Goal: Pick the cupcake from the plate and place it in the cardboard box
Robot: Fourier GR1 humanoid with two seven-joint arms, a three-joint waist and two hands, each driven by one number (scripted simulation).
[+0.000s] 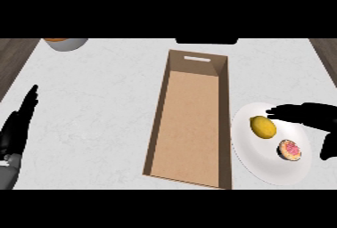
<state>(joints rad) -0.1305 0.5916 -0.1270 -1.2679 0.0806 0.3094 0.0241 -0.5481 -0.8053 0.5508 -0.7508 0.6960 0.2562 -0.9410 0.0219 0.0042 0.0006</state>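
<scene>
While the cupcake (289, 150) sits on the white plate (263, 167), near its right rim, the right hand (309, 114) hovers over the plate's upper right with fingers straight, released, holding nothing; its thumb hangs past the right rim. A yellow lemon (263, 127) lies up-left of the cupcake, apart from it. The plate's left edge is just beside the cardboard box (191, 120), whose long interior is open and bare, handle slot at the far wall. Left hand (20, 122) rests at the left edge, fingers up and straight. A bowl (64, 43) is at the desk's (99, 102) far left corner, well apart; wide bare desk left of the box.
</scene>
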